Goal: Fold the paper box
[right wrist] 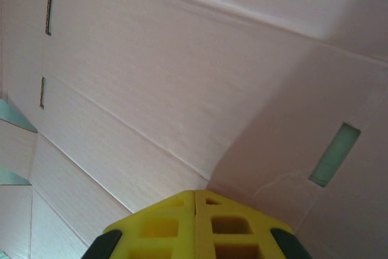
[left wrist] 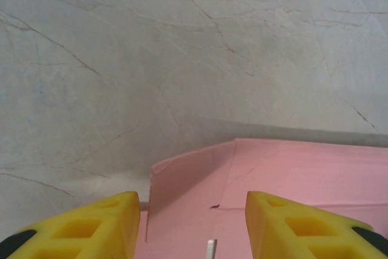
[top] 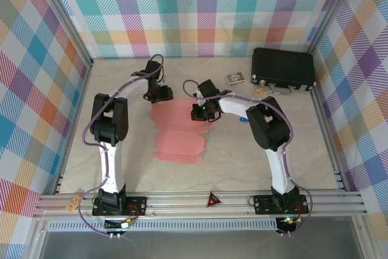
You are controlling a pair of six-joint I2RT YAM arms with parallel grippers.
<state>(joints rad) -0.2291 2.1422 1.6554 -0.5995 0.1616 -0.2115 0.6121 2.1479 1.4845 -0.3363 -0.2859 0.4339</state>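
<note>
Top external view: the paper box (top: 179, 134) lies as a flat pink die-cut sheet on the worktop (top: 256, 157), centre-left, between the two arms. The left gripper (top: 159, 95) sits at the sheet's far left edge; the right gripper (top: 202, 112) sits at its far right edge. A black case (top: 283, 68) stands at the far right, well apart from the sheet, with a small card (top: 234, 77) just left of it. Left wrist view: the left gripper (left wrist: 193, 228) is spread, its yellow fingers (left wrist: 103, 222) standing apart above the sheet, where a corner flap (left wrist: 182, 180) is raised off the worktop. Right wrist view: the right gripper (right wrist: 195, 222) is pressed together, its tip at a crease of the pink card (right wrist: 151, 89); a narrow slot (right wrist: 334, 153) lies to the right.
</note>
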